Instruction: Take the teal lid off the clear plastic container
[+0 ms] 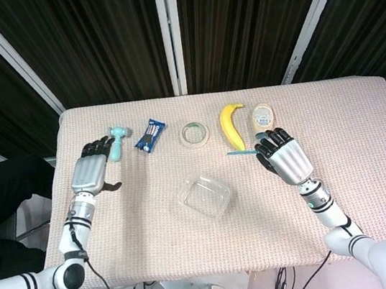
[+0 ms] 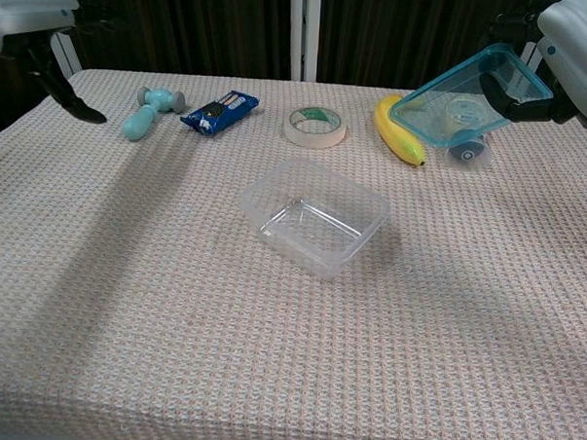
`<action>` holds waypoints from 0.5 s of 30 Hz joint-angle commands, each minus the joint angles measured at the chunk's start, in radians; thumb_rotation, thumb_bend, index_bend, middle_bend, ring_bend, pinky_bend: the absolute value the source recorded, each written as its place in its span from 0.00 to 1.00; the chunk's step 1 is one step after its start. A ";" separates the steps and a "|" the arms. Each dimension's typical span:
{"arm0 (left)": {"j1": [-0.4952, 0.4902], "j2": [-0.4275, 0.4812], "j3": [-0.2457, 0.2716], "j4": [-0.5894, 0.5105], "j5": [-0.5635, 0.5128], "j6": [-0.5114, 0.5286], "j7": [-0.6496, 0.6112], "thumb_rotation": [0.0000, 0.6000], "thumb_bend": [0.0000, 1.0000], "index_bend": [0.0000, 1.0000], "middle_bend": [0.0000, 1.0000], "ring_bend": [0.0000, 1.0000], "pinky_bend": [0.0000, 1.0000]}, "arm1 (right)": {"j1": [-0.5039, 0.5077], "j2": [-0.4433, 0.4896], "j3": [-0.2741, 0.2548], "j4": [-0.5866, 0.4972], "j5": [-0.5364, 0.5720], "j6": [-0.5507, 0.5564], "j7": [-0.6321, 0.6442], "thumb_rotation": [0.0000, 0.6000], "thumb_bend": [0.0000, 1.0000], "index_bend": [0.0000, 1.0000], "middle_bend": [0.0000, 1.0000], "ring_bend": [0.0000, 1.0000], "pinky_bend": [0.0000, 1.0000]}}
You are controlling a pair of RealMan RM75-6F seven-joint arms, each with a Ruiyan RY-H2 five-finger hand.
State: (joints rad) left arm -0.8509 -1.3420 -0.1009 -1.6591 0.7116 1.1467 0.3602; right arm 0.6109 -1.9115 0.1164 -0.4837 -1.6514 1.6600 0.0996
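The clear plastic container [image 1: 204, 196] [image 2: 313, 217] sits open and lidless on the cloth mid-table. My right hand [image 1: 286, 157] [image 2: 564, 56] holds the teal lid [image 1: 241, 153] [image 2: 467, 99] by one edge, lifted and tilted, well to the right of the container and near the banana. My left hand [image 1: 92, 174] [image 2: 34, 33] hovers far to the left near the table edge, fingers apart and holding nothing.
Along the back of the table lie a teal toy hammer [image 1: 115, 141], a blue snack packet [image 1: 149, 134], a tape roll [image 1: 194, 134], a banana [image 1: 231, 127] and a sauce bottle [image 1: 263, 120]. The tabletop [image 1: 370, 161] is covered by a beige woven cloth.
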 commanded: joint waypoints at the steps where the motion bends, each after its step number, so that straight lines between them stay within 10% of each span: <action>1: 0.053 0.039 -0.003 -0.010 0.025 0.023 -0.051 1.00 0.14 0.00 0.00 0.00 0.02 | -0.016 0.007 -0.016 0.023 0.011 -0.042 -0.003 1.00 0.53 0.91 0.61 0.38 0.41; 5: 0.107 0.080 0.001 -0.033 0.063 0.031 -0.104 1.00 0.13 0.00 0.00 0.00 0.02 | -0.050 0.021 -0.044 -0.010 0.018 -0.094 -0.020 1.00 0.49 0.65 0.54 0.30 0.30; 10: 0.179 0.124 0.031 -0.042 0.164 0.052 -0.159 1.00 0.11 0.00 0.00 0.00 0.01 | -0.135 0.136 -0.095 -0.261 0.026 -0.134 -0.182 1.00 0.33 0.05 0.26 0.03 0.05; 15: 0.241 0.147 0.051 -0.053 0.239 0.072 -0.213 1.00 0.09 0.00 0.00 0.00 0.00 | -0.214 0.387 -0.151 -0.729 0.096 -0.246 -0.302 1.00 0.25 0.00 0.07 0.00 0.00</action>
State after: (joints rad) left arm -0.6292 -1.2076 -0.0605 -1.7052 0.9296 1.2087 0.1671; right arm 0.4833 -1.7419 0.0256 -0.8397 -1.6134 1.5124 -0.0694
